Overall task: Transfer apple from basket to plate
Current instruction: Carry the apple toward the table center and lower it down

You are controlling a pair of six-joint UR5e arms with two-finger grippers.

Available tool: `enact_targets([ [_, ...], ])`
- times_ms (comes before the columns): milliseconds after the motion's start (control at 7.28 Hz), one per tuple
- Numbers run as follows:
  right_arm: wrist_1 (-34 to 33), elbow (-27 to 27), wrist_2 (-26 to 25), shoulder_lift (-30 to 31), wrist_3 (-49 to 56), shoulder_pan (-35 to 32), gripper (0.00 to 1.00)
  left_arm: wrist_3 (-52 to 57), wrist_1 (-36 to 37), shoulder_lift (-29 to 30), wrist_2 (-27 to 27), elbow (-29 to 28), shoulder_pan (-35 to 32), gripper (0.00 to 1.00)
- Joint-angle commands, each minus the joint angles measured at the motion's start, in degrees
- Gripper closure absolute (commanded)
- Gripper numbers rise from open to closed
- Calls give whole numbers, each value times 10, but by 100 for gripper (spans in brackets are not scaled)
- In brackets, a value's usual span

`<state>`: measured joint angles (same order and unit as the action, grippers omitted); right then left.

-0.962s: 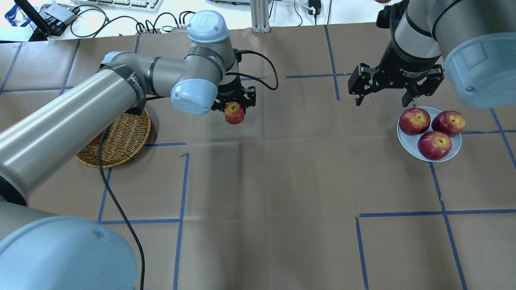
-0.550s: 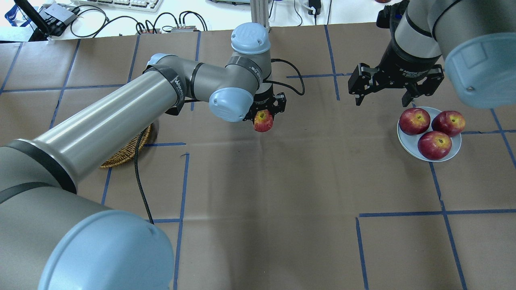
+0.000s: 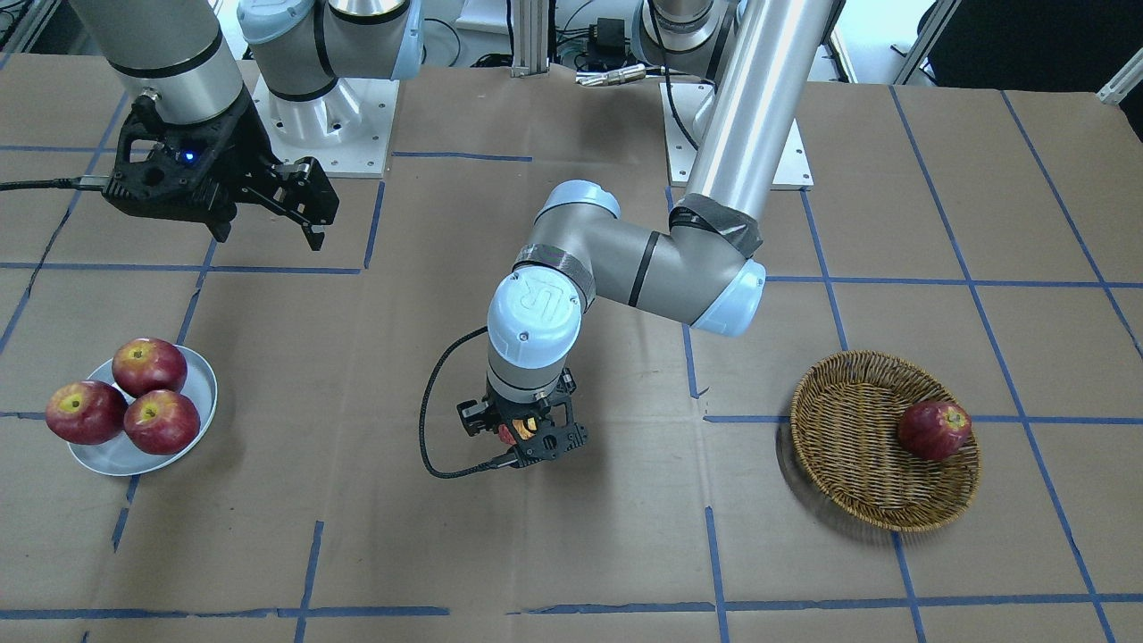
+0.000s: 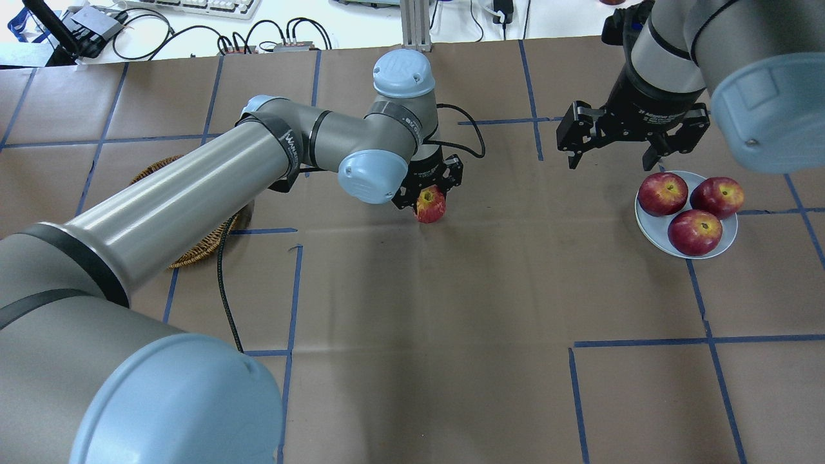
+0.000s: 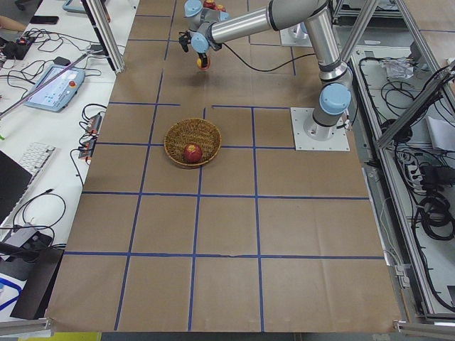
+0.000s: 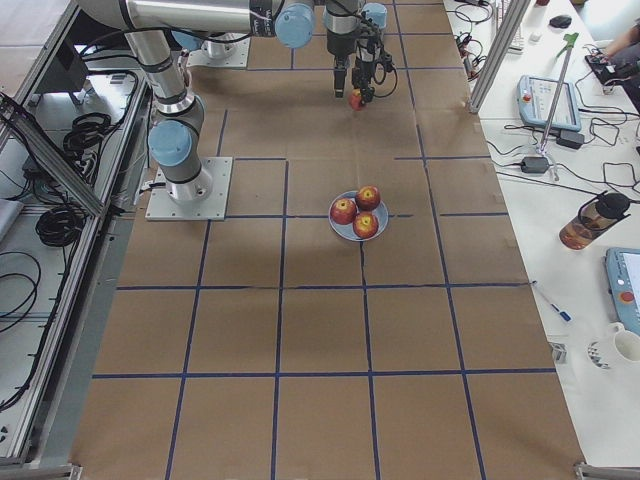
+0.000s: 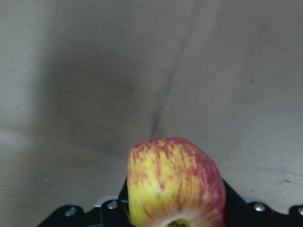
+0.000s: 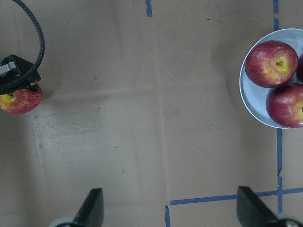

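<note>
My left gripper [image 4: 430,196] is shut on the apple [image 4: 430,205], pale red with yellow streaks, and holds it low over the middle of the table. The apple fills the bottom of the left wrist view [image 7: 175,182] and shows at the left edge of the right wrist view [image 8: 21,100]. The wicker basket [image 3: 857,464] lies on my left, mostly hidden by my arm in the overhead view [image 4: 193,248]. The grey-blue plate [image 4: 651,225] lies at the right. My right gripper [image 4: 609,161] hangs open and empty just beyond the plate.
One dark red apple [image 3: 933,429] lies in the basket. Three dark red apples [image 4: 695,232] fill most of the plate. Brown paper with blue tape lines covers the table. A black cable [image 4: 222,283] trails from my left wrist.
My left arm has carried the apple to the right, away from the basket toward the table's middle, and a little lower. The right arm has not moved.
</note>
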<state>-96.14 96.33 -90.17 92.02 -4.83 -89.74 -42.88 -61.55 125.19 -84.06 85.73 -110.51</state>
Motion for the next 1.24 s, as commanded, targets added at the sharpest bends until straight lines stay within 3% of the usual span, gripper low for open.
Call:
enact_targets([
  [0, 0, 0, 0, 0, 0, 0, 0, -23, 3, 0, 1, 14, 3, 54],
  [137, 0, 0, 0, 0, 0, 0, 0, -24, 11, 0, 0, 19, 3, 51],
  [412, 0, 0, 0, 0, 0, 0, 0, -25, 13, 0, 0, 28, 3, 30],
  [550, 0, 0, 0, 0, 0, 0, 0, -24, 19, -2, 0, 33, 4, 27],
  [687, 0, 0, 0, 0, 0, 0, 0, -25, 21, -4, 1, 33, 4, 3],
  [962, 0, 0, 0, 0, 0, 0, 0, -27, 11, -29, -1, 23, 18, 2],
  [1099, 0, 0, 0, 0, 0, 0, 0, -18, -4, -70, -3, 20, 33, 2],
])
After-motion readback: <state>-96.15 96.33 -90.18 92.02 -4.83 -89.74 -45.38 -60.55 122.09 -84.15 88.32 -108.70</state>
